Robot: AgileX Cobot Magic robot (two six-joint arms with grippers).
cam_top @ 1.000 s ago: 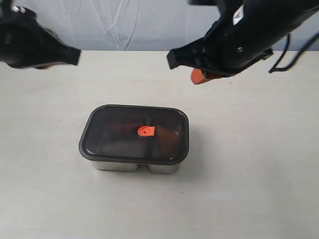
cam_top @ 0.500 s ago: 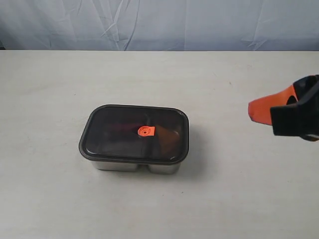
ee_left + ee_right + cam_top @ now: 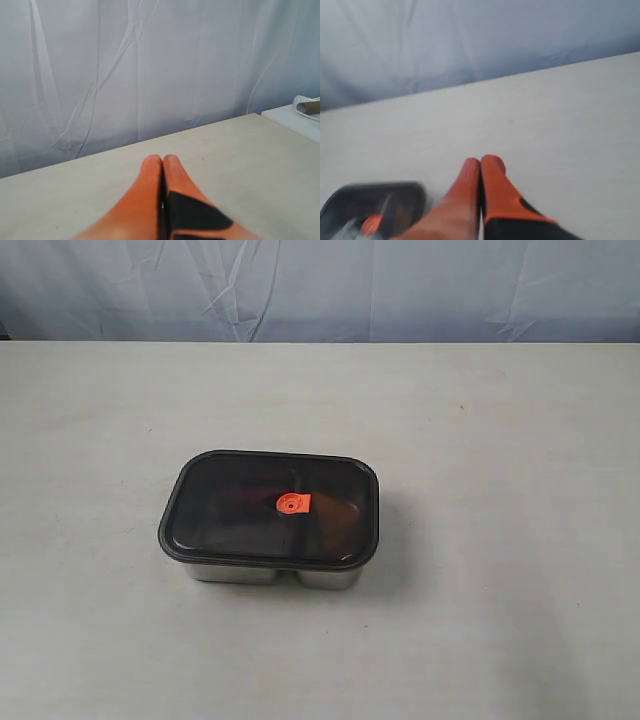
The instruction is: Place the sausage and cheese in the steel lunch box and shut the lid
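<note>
The steel lunch box (image 3: 270, 575) stands in the middle of the table in the exterior view, with the dark lid (image 3: 235, 510) lying flat on top of it and its orange valve tab (image 3: 293, 504) at the centre. Through the lid I make out only dim reddish and brownish shapes, so the sausage and the cheese are not clearly visible. Neither arm shows in the exterior view. My left gripper (image 3: 162, 160) is shut and empty above bare table. My right gripper (image 3: 480, 162) is also shut and empty; the lid (image 3: 370, 200) shows blurred at the edge of its view.
A pale wrinkled cloth (image 3: 320, 290) hangs behind the table's far edge. In the left wrist view a white surface with a cardboard roll (image 3: 307, 106) lies beyond the table's end.
Both arms have left the exterior view: the left one was gone half a second ago, the right one swung out to the right. The lidded box has not moved.
</note>
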